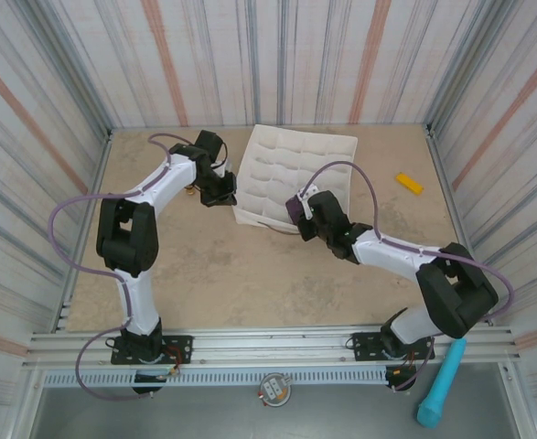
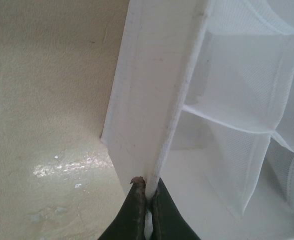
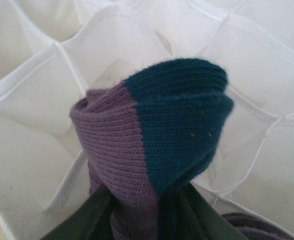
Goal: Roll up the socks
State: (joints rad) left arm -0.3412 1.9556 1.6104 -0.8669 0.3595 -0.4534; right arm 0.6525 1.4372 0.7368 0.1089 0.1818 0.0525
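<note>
At the centre of the right wrist view, the socks [image 3: 157, 135] sit as one rolled bundle, purple knit on the left and teal on the right, above the fabric cells of the white tray [image 3: 41, 65]. The right gripper [image 3: 144, 205] has a dark finger on each side of the bundle's base. I cannot tell whether they pinch it or stand slack. At the lower right edge of that view is a further bit of purple knit, too little to say what part it is. Seen from above, the bundle hangs at the tray's near edge, just right of the frame's middle. At the tray's left edge the left gripper [image 2: 147, 192] is clamped on the rim, the thin white wall pinched between its fingertips, apparently steadying the tray.

Judging by the ribbed knit, the bundle is light, soft and springy. It will squash under pressure and will likely unroll if let go loosely. A hold across the thick middle of the roll, over the overlapping layers, seems best, and the knit should not slip. The cells look flimsy, so pressing the roll in may buckle them.
</note>
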